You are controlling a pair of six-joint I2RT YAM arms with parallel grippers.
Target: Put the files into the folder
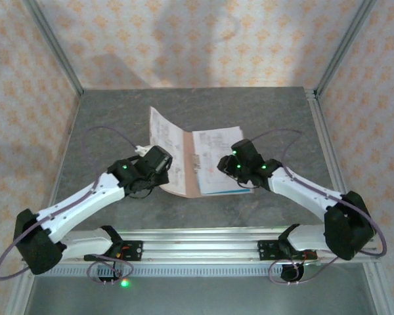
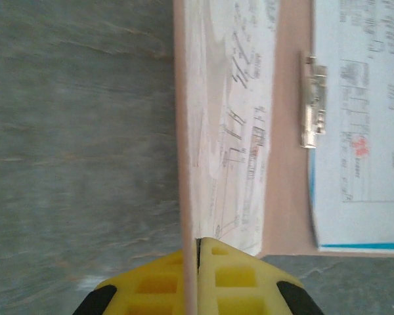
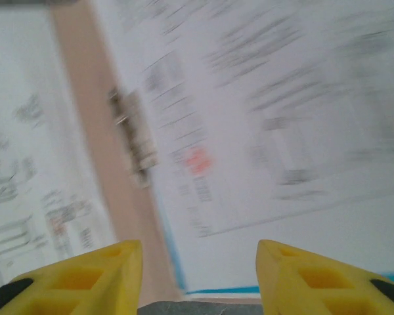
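The pinkish-brown folder [image 1: 190, 172] lies open mid-table, its left flap [image 2: 182, 131] raised at an angle. A printed white sheet [image 2: 233, 125] lies against the flap's inner face. My left gripper [image 2: 198, 241] is shut on the flap's near edge, which is pinched between the yellow fingers [image 2: 233, 275]. The other files [image 1: 213, 164], white printed sheets over a teal-blue one [image 3: 226, 289], rest on the folder's right half beside the metal clip [image 2: 313, 100]. My right gripper [image 3: 200, 252] hovers open just above these files near their front edge, with nothing between its fingers; that view is blurred.
The grey table [image 1: 111, 111] has bare surface left of and behind the folder. Metal frame posts [image 1: 52, 46] stand at the back corners, and a rail [image 1: 203, 246] carrying the arm bases runs along the near edge.
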